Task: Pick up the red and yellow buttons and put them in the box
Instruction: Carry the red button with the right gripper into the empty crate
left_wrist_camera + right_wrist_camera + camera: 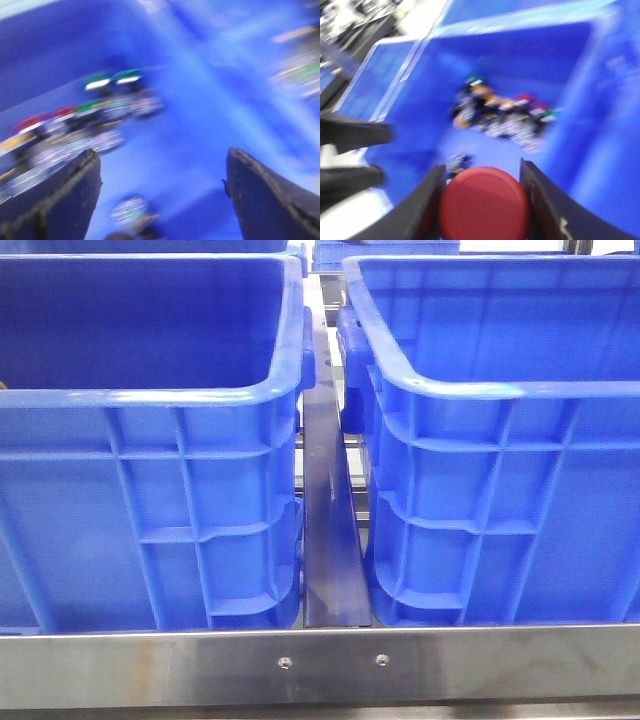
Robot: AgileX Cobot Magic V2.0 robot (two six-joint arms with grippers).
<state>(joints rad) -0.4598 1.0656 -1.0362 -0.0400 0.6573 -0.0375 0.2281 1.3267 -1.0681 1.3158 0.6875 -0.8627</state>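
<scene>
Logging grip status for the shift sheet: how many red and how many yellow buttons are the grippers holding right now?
Red button: 1, in the right gripper
Yellow button: 0; the left gripper is open, holding nothing
Total: 1

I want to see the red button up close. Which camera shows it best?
The right wrist view: the red button sits large between the right gripper's fingers. The front view shows only crates; the left wrist view is blurry.

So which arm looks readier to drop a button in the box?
The right one. Its claw is shut on a red button above a blue crate; the left claw is open, empty.
</scene>
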